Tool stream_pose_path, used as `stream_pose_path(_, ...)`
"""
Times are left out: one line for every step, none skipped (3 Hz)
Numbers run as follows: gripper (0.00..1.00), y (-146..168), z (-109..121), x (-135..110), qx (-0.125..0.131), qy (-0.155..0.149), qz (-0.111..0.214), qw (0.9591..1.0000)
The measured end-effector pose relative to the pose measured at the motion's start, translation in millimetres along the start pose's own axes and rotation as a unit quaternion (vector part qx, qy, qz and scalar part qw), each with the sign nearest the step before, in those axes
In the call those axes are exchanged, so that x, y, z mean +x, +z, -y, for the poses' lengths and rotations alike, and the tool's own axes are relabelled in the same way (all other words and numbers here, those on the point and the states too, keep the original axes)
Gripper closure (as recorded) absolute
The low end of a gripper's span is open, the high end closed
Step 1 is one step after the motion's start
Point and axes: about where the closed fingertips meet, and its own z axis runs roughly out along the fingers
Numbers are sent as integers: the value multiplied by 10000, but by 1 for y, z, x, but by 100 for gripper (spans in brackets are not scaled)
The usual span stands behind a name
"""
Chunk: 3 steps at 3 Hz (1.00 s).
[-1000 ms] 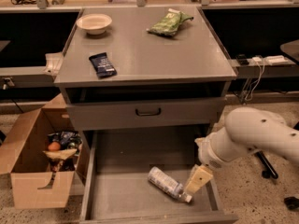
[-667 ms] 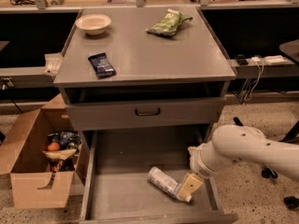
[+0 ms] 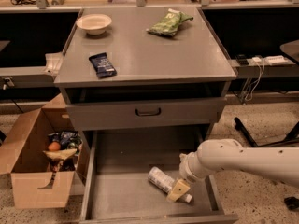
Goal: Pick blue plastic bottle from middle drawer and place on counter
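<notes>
The blue plastic bottle [image 3: 160,178] lies on its side on the floor of the open middle drawer [image 3: 119,195], right of centre, with its white cap pointing to the front right. My gripper [image 3: 178,190], on a white arm coming in from the right, is low in the drawer and covers the cap end of the bottle. Its tan tip hides where it meets the bottle. The counter [image 3: 154,50] is the grey top of the cabinet above.
On the counter lie a white bowl [image 3: 94,23], a green snack bag [image 3: 169,23] and a dark blue wrapper [image 3: 102,64]. A shut drawer front with a black handle [image 3: 148,112] overhangs the open drawer. A cardboard box [image 3: 32,171] of items stands at the left.
My arm has moved left and down, bringing the gripper from beside the bottle's right end onto its cap end. The bottle has not visibly moved.
</notes>
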Motion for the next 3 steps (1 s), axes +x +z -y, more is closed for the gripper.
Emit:
stream_pose_path(0, 46, 8, 8, 7, 198, -85, 9998)
stream_pose_path(0, 81, 14, 13, -2, 357, -248, 9991)
stream_pose_path(18, 110, 17, 16, -69, 465, -416, 9980)
